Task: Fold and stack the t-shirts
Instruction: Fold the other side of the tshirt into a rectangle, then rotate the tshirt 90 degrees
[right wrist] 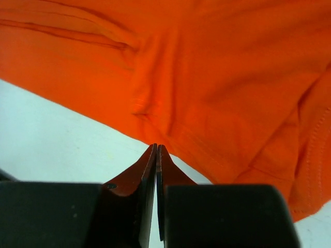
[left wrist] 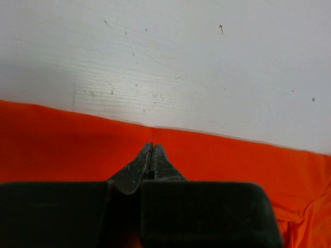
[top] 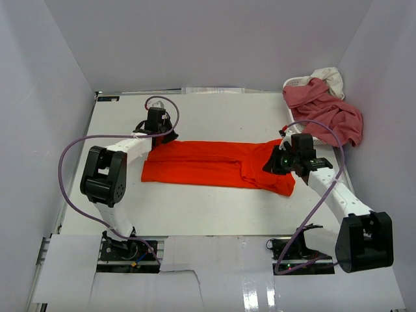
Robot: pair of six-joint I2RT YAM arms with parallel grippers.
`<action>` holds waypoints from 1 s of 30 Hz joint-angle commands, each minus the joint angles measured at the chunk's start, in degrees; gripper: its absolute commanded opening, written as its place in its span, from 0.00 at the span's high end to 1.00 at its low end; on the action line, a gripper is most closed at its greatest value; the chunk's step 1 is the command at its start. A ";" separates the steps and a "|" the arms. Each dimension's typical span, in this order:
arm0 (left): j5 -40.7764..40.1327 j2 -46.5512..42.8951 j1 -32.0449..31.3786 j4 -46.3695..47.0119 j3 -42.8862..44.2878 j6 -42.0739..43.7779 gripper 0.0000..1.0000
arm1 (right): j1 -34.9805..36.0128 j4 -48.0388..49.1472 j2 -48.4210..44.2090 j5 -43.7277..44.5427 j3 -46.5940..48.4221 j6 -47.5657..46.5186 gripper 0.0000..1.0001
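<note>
An orange-red t-shirt (top: 214, 164) lies folded into a long band across the middle of the table. My left gripper (top: 156, 132) hangs over its far left corner. In the left wrist view this gripper (left wrist: 151, 147) is shut, with flat orange cloth (left wrist: 62, 144) beneath it and nothing seen between the tips. My right gripper (top: 276, 160) is over the shirt's right end. Its jaws (right wrist: 156, 148) are shut with the tips right at the edge of the orange cloth (right wrist: 217, 77), and no cloth shows between them. A rose-pink t-shirt (top: 328, 112) and a cream-white one (top: 330, 76) lie heaped at the back right.
A white perforated basket (top: 294, 82) stands in the back right corner under the pink and cream shirts. White walls enclose the table (top: 214, 211) on three sides. Purple cables loop from both arms above the table.
</note>
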 commanded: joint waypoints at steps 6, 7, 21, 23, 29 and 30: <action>-5.11 -1.48 -0.40 0.00 -0.87 1.13 0.95 | 0.55 -3.38 3.22 10.12 -2.34 -1.29 0.92; -4.93 -1.48 -0.40 0.18 -1.13 1.13 0.96 | 0.64 -3.47 3.57 10.65 -2.43 -1.38 0.92; -12.57 -1.22 -0.40 -8.78 0.36 -2.30 0.95 | 0.99 -4.17 6.99 16.54 -3.31 -0.50 0.92; -14.59 -0.17 -0.40 -11.05 1.41 -2.65 0.95 | 1.08 -3.91 8.14 17.68 -3.48 -0.24 0.92; -18.81 5.63 0.04 -13.44 4.32 -4.06 1.00 | 1.08 -3.21 12.00 21.01 -3.31 0.73 0.92; -18.73 6.16 0.65 -13.44 4.32 -4.06 1.00 | 1.08 -3.03 12.44 21.55 -3.22 0.82 0.92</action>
